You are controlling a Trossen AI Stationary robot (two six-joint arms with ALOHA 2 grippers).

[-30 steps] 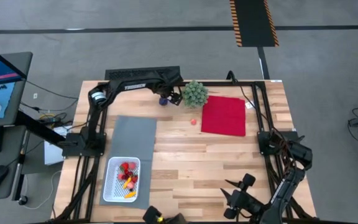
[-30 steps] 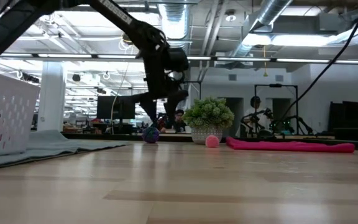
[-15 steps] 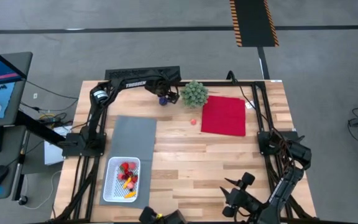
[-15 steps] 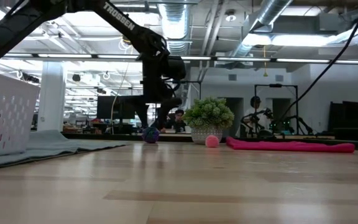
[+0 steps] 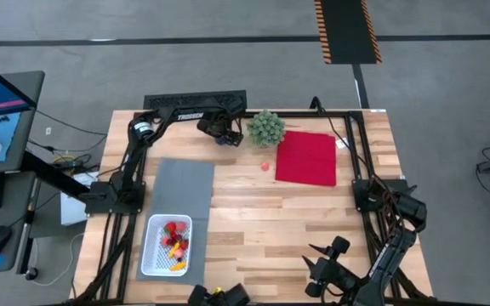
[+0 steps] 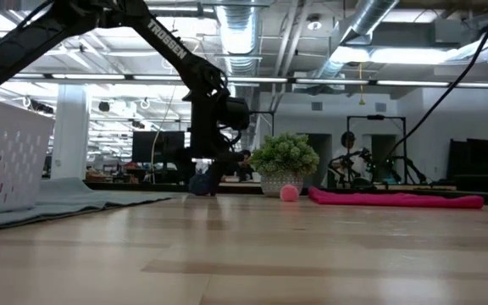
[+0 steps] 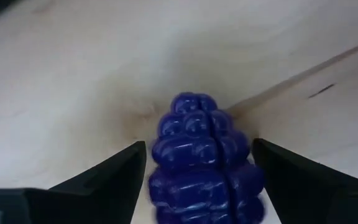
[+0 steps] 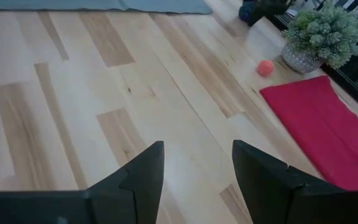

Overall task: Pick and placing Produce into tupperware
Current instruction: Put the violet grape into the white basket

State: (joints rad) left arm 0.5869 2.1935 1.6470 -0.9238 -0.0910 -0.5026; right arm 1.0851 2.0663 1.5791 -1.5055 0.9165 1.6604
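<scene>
- Purple grapes (image 7: 202, 158) lie on the table's far side, just left of the plant (image 5: 266, 127).
- Left gripper (image 7: 197, 180) straddles them, fingers apart.
- Likely light, hard, bumpy plastic; pinch across the widest middle.
- Right gripper (image 8: 194, 180) waits near-right, fingers apart.

Produce (image 5: 175, 239) in tupperware (image 5: 152, 257) on mat (image 5: 182, 183).

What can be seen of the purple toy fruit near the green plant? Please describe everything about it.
The purple toy fruit is a glossy, dark blue-purple bunch of grapes, made of many rounded lumps, like moulded plastic. It lies on the pale wooden table at the far side, left of the green plant. The left gripper is lowered around it, one dark finger on each side, open and not yet closed on it.
</scene>
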